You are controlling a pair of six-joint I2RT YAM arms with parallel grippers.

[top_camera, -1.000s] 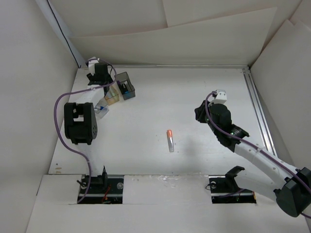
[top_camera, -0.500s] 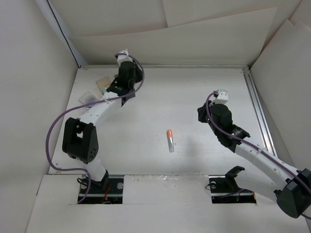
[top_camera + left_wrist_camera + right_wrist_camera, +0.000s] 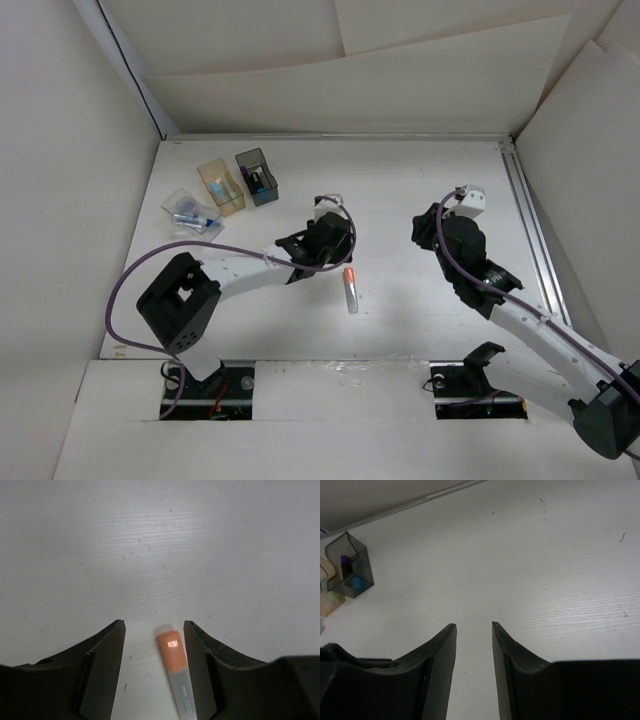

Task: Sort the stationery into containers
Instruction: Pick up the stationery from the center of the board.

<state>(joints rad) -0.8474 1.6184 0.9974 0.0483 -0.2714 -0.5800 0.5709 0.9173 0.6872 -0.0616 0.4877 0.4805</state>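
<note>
Framing the clear orange-capped tube (image 3: 176, 675), the left tool (image 3: 154, 627) holds its black fingers (image 3: 106, 662) apart.

Boxes, three: one clear box (image 3: 172, 203), one amber box (image 3: 212, 170), one grey box (image 3: 250, 160). Loose stationery, one item: tube (image 3: 350, 289) with orange cap. Items inside boxes: blue and purple pieces visible, too small to count. Arms, two: left arm (image 3: 250, 268), right arm (image 3: 520, 320). Grippers, two: left gripper (image 3: 154, 625), right gripper (image 3: 474, 626), two fingers each. Table (image 3: 420, 180), one.
</note>
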